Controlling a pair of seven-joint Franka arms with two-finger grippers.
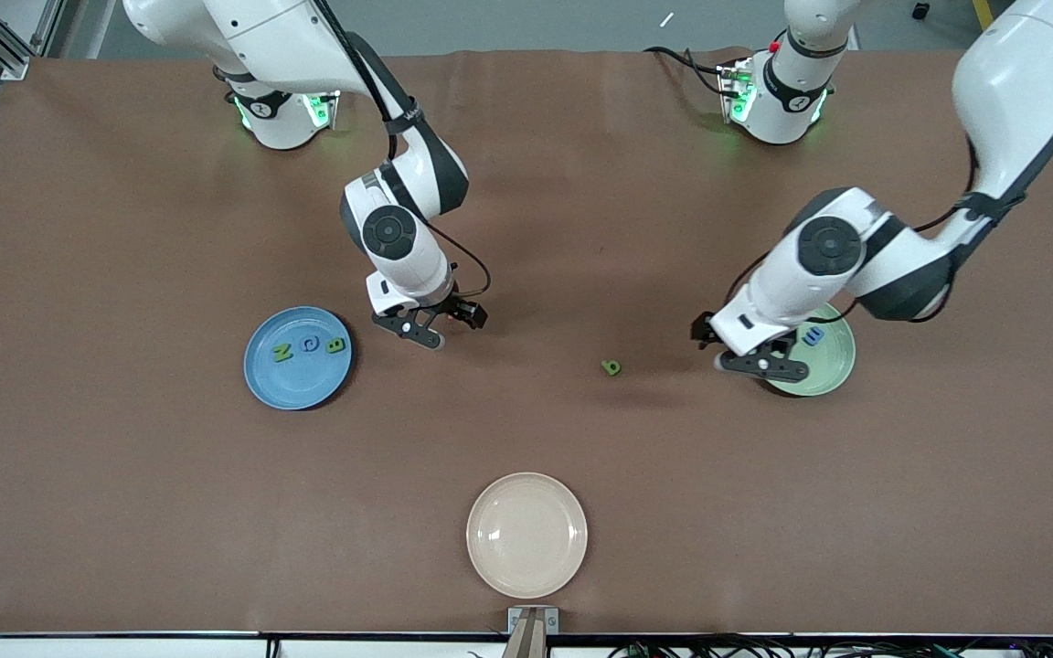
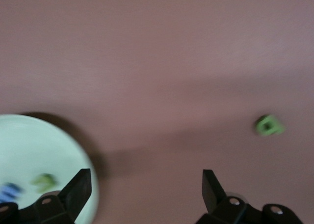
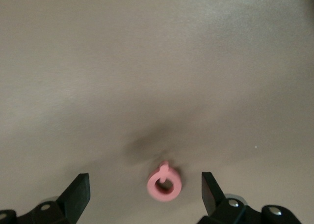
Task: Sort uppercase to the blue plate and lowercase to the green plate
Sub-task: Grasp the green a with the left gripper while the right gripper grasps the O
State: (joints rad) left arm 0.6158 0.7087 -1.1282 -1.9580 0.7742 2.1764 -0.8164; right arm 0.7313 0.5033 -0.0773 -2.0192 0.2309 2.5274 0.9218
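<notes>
From the front, the round mid-blue plate (image 1: 298,358) carries three foam capitals, while the pale mint-green plate (image 1: 830,366) shows a blue letter (image 1: 814,336). A small green foam letter (image 1: 611,367) lies on the brown table (image 1: 526,228) between them. Left wrist view: left gripper (image 2: 146,187), fingers wide apart, empty, over the green plate's edge. Right wrist view: right gripper (image 3: 145,187) spread open above a pink foam Q (image 3: 165,184).

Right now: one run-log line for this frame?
left gripper: open, over green plate edge | right gripper: open, over pink Q | green letter: on table | blue plate: three letters
</notes>
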